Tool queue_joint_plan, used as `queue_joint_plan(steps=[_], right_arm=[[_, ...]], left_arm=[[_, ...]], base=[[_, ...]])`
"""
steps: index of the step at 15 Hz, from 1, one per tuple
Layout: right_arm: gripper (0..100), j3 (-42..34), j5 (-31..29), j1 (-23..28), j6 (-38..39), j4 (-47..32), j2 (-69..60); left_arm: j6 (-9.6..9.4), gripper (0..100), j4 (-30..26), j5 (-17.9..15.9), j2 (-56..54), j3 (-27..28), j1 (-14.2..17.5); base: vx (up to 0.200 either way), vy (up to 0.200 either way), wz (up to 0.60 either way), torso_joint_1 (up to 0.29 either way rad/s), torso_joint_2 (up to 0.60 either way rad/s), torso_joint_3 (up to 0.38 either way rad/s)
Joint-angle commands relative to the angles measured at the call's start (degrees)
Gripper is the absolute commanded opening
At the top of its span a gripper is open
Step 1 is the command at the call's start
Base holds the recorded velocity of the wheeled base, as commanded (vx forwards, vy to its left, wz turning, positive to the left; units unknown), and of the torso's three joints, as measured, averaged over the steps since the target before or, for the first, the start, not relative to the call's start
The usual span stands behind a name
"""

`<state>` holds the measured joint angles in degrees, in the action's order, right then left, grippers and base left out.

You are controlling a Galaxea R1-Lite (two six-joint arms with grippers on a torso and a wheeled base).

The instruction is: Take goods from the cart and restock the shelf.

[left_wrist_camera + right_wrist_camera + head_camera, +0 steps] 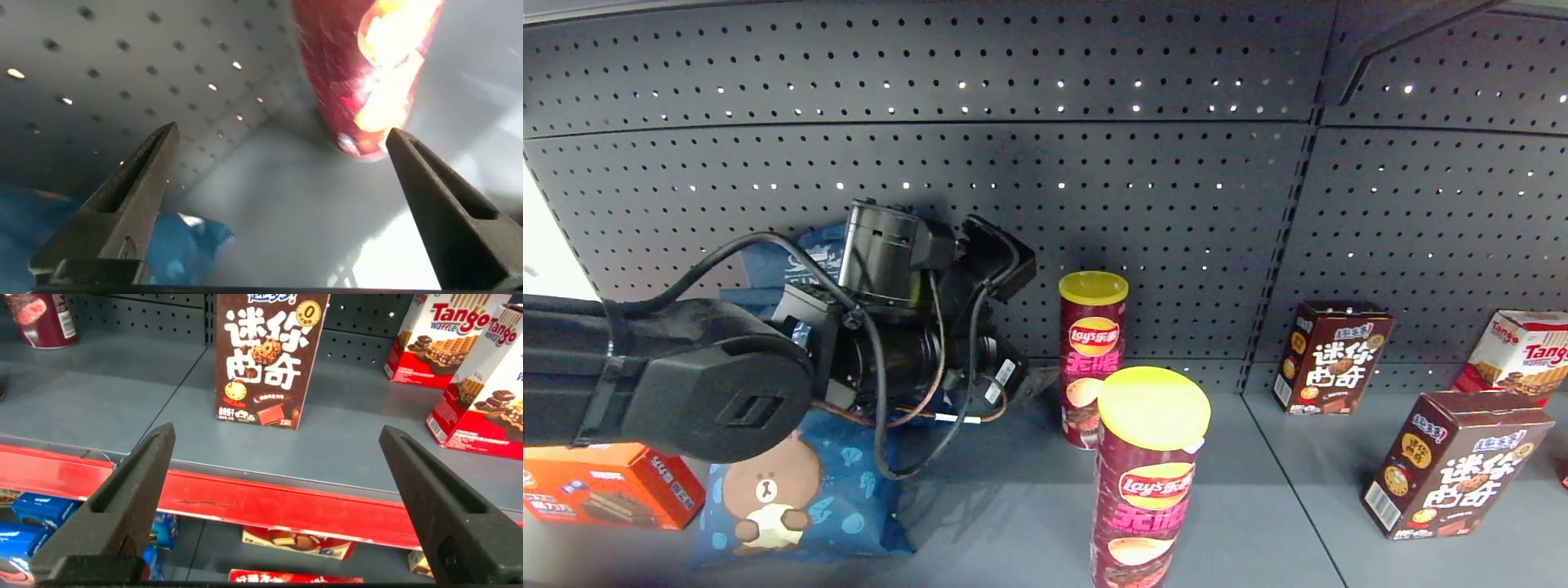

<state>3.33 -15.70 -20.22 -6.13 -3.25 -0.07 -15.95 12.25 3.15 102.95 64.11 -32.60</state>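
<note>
Left gripper (282,139): fingers spread wide, empty, low over the shelf (1013,506) and just beside the rear chip can (1092,359).
In the way: blue bear bag (800,498) beneath the arm; front chip can (1152,482) nearer the shelf edge.
Right gripper (276,433): fingers released, before the red lip (327,502), facing a brown cookie box (265,359).
Neighbours: orange box (605,486) at the far left.
</note>
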Motion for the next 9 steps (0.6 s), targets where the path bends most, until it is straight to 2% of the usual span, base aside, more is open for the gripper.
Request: queue_joint_plan(steps=[1,9], right_arm=[[100,-0.1,0.0,0.0,0.0,0.0,0.1],[100,-0.1,-0.1,0.0,0.0,0.0,0.1]], left_arm=[[0.04,100,0.6,2.0,3.9,1.7,-0.1],[-0.14,100,0.8,2.6,6.3,3.6,0.4]], base=[[0.000,0.000,0.00,0.000,0.00,0.000],[0.000,0.000,0.00,0.000,0.00,0.000]])
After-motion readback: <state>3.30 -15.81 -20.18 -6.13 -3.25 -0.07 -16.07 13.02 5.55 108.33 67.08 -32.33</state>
